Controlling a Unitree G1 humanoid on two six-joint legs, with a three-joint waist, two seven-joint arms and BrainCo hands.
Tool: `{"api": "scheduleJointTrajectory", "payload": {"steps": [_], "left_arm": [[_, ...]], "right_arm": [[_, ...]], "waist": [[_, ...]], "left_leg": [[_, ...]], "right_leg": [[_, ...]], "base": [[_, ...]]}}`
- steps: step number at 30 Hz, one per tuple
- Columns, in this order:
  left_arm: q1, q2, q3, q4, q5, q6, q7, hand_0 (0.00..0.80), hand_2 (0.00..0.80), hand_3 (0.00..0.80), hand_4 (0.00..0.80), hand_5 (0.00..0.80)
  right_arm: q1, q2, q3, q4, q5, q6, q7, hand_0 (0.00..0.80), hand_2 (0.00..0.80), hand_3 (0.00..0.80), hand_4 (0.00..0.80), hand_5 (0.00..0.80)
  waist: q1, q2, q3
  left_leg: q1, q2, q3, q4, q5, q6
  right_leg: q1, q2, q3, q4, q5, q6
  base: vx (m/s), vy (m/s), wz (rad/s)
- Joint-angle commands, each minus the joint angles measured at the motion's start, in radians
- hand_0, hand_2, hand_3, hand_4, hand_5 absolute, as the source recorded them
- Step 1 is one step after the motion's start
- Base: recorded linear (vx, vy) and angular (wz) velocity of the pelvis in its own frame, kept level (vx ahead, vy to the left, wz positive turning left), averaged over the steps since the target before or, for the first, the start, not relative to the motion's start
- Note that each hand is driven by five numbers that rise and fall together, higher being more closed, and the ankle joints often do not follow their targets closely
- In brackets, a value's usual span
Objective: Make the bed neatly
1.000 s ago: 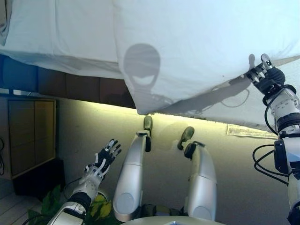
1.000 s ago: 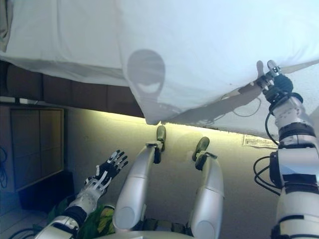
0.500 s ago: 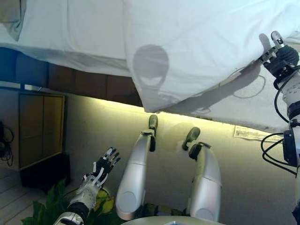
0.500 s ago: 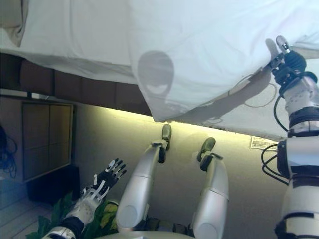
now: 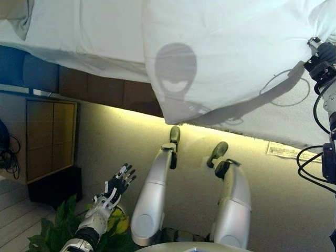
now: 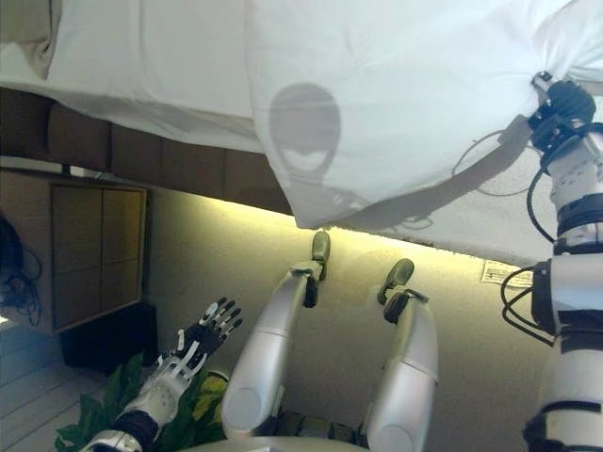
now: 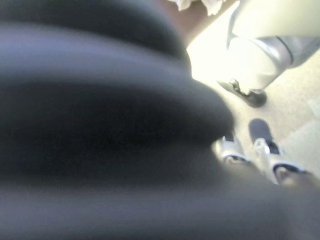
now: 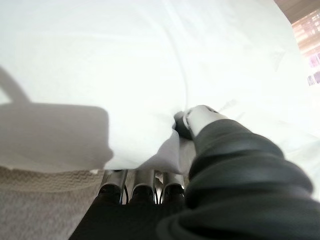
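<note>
Right robot hand (image 6: 563,104): you see its thumb and fingers pinching the white duvet (image 5: 236,47) at its edge
Duvet: spread over the bed (image 5: 84,31); one corner hangs off
Left robot hand (image 5: 116,187): low, fingers spread, holding nothing

Left hand (image 5: 116,186) with silver fingers and dark tips, slim silver-grey left arm (image 5: 93,224) with a black band near the wrist, right hand (image 5: 321,56) under a dark ribbed cover (image 8: 240,185), rounded silver thumb (image 8: 201,118), thick silver-grey right arm (image 6: 575,292) with black rings
</note>
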Motion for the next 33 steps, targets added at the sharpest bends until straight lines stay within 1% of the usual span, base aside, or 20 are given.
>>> {"api": "scheduleJointTrajectory", "payload": {"steps": [1, 2, 3, 6, 9, 10, 12, 14, 16, 19, 22, 23, 24, 28, 31, 33], "left_arm": [[0.07, 0.042, 0.01, -0.044, -0.057, -0.086, -0.032, 0.0, 0.0, 0.0, 0.0, 0.0], [0.069, 0.045, 0.012, -0.056, -0.066, -0.094, -0.029, 0.0, 0.0, 0.0, 0.0, 0.0], [0.062, 0.051, 0.018, -0.084, -0.08, -0.118, -0.023, 0.0, 0.0, 0.0, 0.0, 0.0], [0.024, 0.084, 0.042, -0.199, -0.091, -0.182, 0.046, 0.0, 0.0, 0.0, 0.0, 0.0], [-0.013, 0.119, 0.07, -0.329, -0.102, -0.19, 0.117, 0.0, 0.0, 0.0, 0.0, 0.0], [-0.029, 0.133, 0.076, -0.366, -0.094, -0.185, 0.125, 0.0, 0.0, 0.0, 0.0, 0.0], [-0.053, 0.15, 0.066, -0.417, -0.057, -0.177, 0.138, 0.0, 0.0, 0.0, 0.0, 0.0], [-0.085, 0.157, 0.039, -0.45, -0.024, -0.158, 0.138, 0.0, 0.0, 0.0, 0.0, 0.0], [-0.116, 0.17, 0.0, -0.473, 0.043, -0.146, 0.142, 0.0, 0.0, 0.0, 0.0, 0.0], [-0.163, 0.194, -0.067, -0.489, 0.121, -0.124, 0.161, 0.0, 0.0, 0.0, 0.0, 0.0], [-0.231, 0.192, -0.124, -0.471, 0.1, -0.072, 0.171, 0.0, 0.0, 0.0, 0.0, 0.0], [-0.257, 0.18, -0.139, -0.465, 0.092, -0.052, 0.175, 0.0, 0.0, 0.0, 0.0, 0.0], [-0.277, 0.176, -0.152, -0.462, 0.078, -0.042, 0.174, 0.0, 0.0, 0.0, 0.0, 0.0], [-0.344, 0.124, -0.191, -0.414, 0.051, 0.004, 0.197, 0.0, 0.0, 0.0, 0.0, 0.0], [-0.395, 0.086, -0.211, -0.359, 0.025, 0.08, 0.221, 0.0, 0.0, 0.0, 0.0, 0.0], [-0.417, 0.067, -0.229, -0.328, 0.01, 0.144, 0.224, 0.0, 0.0, 0.0, 0.0, 0.0]], "right_arm": [[-0.022, -0.024, 0.024, -0.087, 0.009, -0.029, 0.076, 0.8, 0.8, 0.8, 0.8, 0.8], [-0.014, -0.021, 0.021, -0.089, 0.009, -0.026, 0.081, 0.8, 0.8, 0.8, 0.8, 0.8], [-0.003, -0.016, 0.016, -0.093, 0.012, -0.025, 0.09, 0.8, 0.8, 0.8, 0.8, 0.8], [0.041, 0.005, -0.006, -0.108, 0.027, -0.019, 0.12, 0.8, 0.8, 0.8, 0.8, 0.8], [0.085, 0.027, -0.038, -0.144, 0.052, -0.027, 0.13, 0.8, 0.8, 0.8, 0.8, 0.8], [0.094, 0.038, -0.048, -0.152, 0.062, -0.033, 0.136, 0.8, 0.8, 0.8, 0.8, 0.8], [0.096, 0.056, -0.056, -0.159, 0.064, -0.031, 0.125, 0.8, 0.8, 0.8, 0.8, 0.8], [0.084, 0.065, -0.052, -0.15, 0.065, -0.031, 0.113, 0.8, 0.8, 0.8, 0.8, 0.8], [0.07, 0.071, -0.048, -0.143, 0.076, -0.014, 0.125, 0.8, 0.8, 0.8, 0.8, 0.8], [0.068, 0.097, -0.03, -0.152, 0.093, -0.002, 0.124, 0.8, 0.8, 0.8, 0.8, 0.8], [0.054, 0.134, 0.005, -0.149, 0.086, 0.004, 0.126, 0.8, 0.8, 0.8, 0.8, 0.8], [0.054, 0.147, 0.015, -0.149, 0.084, 0.003, 0.124, 0.8, 0.8, 0.8, 0.8, 0.8], [0.055, 0.155, 0.025, -0.15, 0.086, 0.0, 0.124, 0.8, 0.8, 0.8, 0.8, 0.8], [0.05, 0.192, 0.053, -0.158, 0.097, -0.009, 0.113, 0.8, 0.8, 0.8, 0.8, 0.8], [0.036, 0.22, 0.067, -0.168, 0.112, -0.013, 0.094, 0.8, 0.8, 0.8, 0.8, 0.8], [0.028, 0.229, 0.076, -0.187, 0.127, -0.014, 0.079, 0.8, 0.8, 0.8, 0.8, 0.8]], "waist": [[0.013, 0.03, -0.002], [0.012, 0.029, -0.002], [0.011, 0.027, -0.002], [0.01, 0.016, -0.002], [0.014, 0.006, -0.002], [0.017, 0.002, -0.002], [0.021, -0.007, -0.002], [0.02, -0.014, -0.002], [0.018, -0.022, -0.004], [0.009, -0.035, -0.025], [-0.005, -0.044, -0.043], [-0.011, -0.047, -0.048], [-0.015, -0.048, -0.047], [-0.033, -0.072, -0.057], [-0.045, -0.091, -0.059], [-0.054, -0.102, -0.06]], "left_leg": [[0.088, 0.05, -0.055, -0.114, 0.031, -0.036], [0.098, 0.05, -0.054, -0.119, 0.031, -0.038], [0.115, 0.05, -0.053, -0.125, 0.032, -0.041], [0.172, 0.05, -0.044, -0.147, 0.032, -0.047], [0.229, 0.046, -0.046, -0.164, 0.028, -0.048], [0.248, 0.043, -0.048, -0.169, 0.026, -0.049], [0.29, 0.041, -0.047, -0.184, 0.025, -0.048], [0.328, 0.039, -0.044, -0.2, 0.027, -0.048], [0.367, 0.039, -0.044, -0.222, 0.03, -0.048], [0.407, 0.043, -0.039, -0.263, 0.04, -0.052], [0.448, 0.051, -0.024, -0.32, 0.059, -0.055], [0.46, 0.054, -0.02, -0.338, 0.064, -0.056], [0.459, 0.058, -0.01, -0.35, 0.091, -0.05], [0.492, 0.072, 0.004, -0.4, 0.102, -0.056], [0.506, 0.08, 0.009, -0.418, 0.104, -0.059], [0.51, 0.086, 0.014, -0.421, 0.104, -0.06]], "right_leg": [[0.054, -0.016, 0.007, -0.027, 0.045, 0.056], [0.065, -0.015, 0.005, -0.033, 0.045, 0.057], [0.084, -0.015, 0.002, -0.041, 0.046, 0.058], [0.151, -0.015, -0.012, -0.073, 0.048, 0.063], [0.217, -0.024, -0.027, -0.098, 0.047, 0.07], [0.24, -0.028, -0.033, -0.107, 0.048, 0.073], [0.29, -0.03, -0.043, -0.134, 0.052, 0.078], [0.333, -0.031, -0.051, -0.164, 0.064, 0.084], [0.375, -0.03, -0.056, -0.2, 0.078, 0.092], [0.42, -0.02, -0.053, -0.264, 0.103, 0.107], [0.463, -0.004, -0.053, -0.34, 0.134, 0.12], [0.475, 0.0, -0.054, -0.358, 0.141, 0.123], [0.478, 0.004, -0.062, -0.383, 0.173, 0.115], [0.512, 0.02, -0.058, -0.455, 0.202, 0.127], [0.525, 0.031, -0.058, -0.483, 0.214, 0.129], [0.53, 0.036, -0.058, -0.493, 0.218, 0.13]], "base": [[0.0, 0.0, 0.0], [0.0, 0.0, 0.0], [0.0, 0.0, 0.0], [-0.001, -0.011, 0.0], [0.007, -0.043, 0.01], [0.005, -0.042, 0.04], [0.01, -0.03, 0.05], [0.0, 0.0, 0.0], [0.01, 0.011, 0.04], [0.014, 0.01, -0.05], [0.009, 0.033, -0.14], [-0.08, 0.047, -0.12], [-0.08, 0.036, -0.14], [-0.027, -0.011, -0.1], [-0.014, -0.039, -0.05], [-0.015, -0.045, -0.04]]}}
